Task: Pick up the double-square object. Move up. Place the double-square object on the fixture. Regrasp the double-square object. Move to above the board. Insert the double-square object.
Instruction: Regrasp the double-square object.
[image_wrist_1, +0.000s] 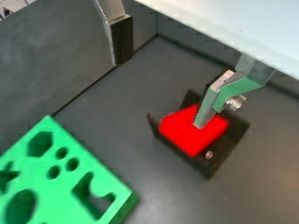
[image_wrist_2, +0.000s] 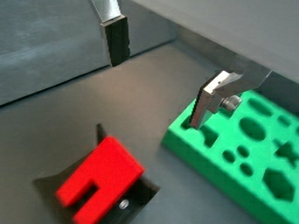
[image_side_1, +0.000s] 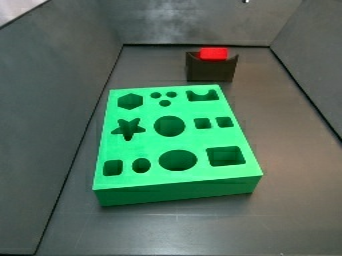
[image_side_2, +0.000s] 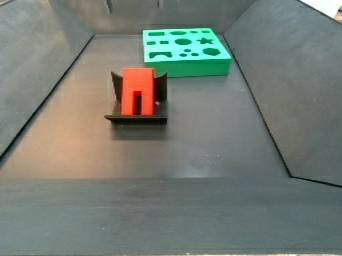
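Seen in both side views: board (image_side_1: 174, 140), a bright green matte slab pierced with a star, hexagon, circles and squares, flat on the dark grey floor (image_side_1: 294, 200). At about one o'clock from it in a side view, well apart: fixture (image_side_1: 211, 67), a dark blocky bracket. Resting on top of that, the double-square object (image_side_1: 213, 54), glossy red, stepped, with a slot down its middle (image_side_2: 136, 90). In both wrist views: gripper (image_wrist_1: 176, 61) empty, jaws spread wide, clamped on nothing; flat silver fingers (image_wrist_2: 114, 39) with dark pads, poised above the floor between red piece (image_wrist_2: 103, 178) and board (image_wrist_2: 239, 149), touching neither.
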